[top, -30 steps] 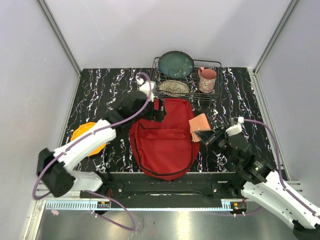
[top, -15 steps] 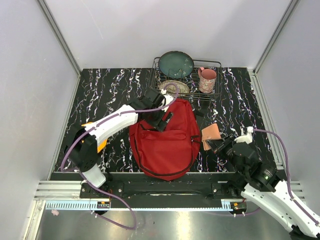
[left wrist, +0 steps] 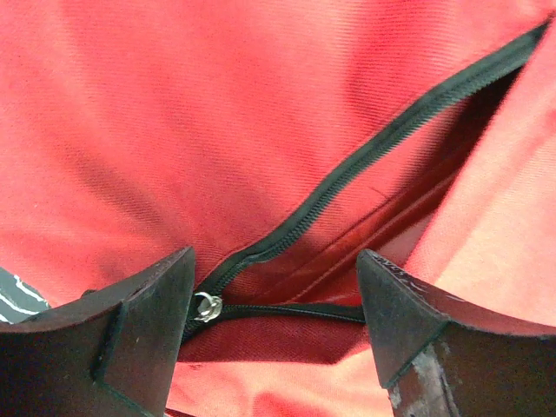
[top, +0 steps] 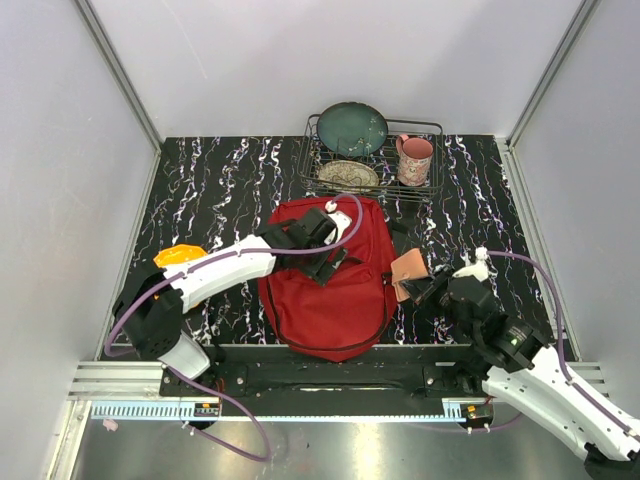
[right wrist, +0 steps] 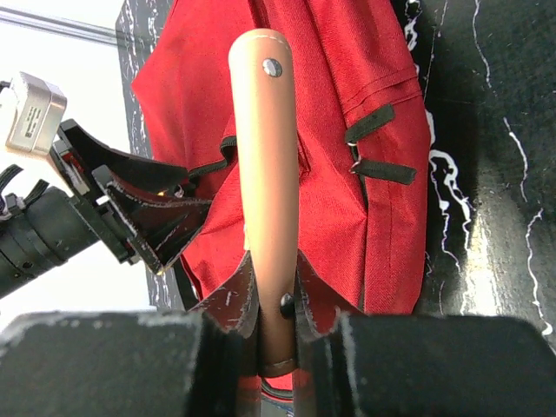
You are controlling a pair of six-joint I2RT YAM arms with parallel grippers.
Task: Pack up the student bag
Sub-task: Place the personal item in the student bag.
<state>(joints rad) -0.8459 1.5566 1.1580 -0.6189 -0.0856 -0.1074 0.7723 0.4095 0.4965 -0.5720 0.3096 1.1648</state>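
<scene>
Bag [top: 325,295] sits just left of right gripper [top: 420,288] pinching a tan case [top: 408,268], left gripper [left wrist: 274,295] spread over the zipper [left wrist: 365,165].

student bag [top: 330,295]: frame centre
rack [top: 388,172]: upper centre
mug [top: 414,160]: in rack, right
flat case [top: 408,270]: right of student bag

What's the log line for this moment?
left gripper: open, above bag zipper | right gripper: shut on flat tan case at bag's edge | zipper: partly open
</scene>
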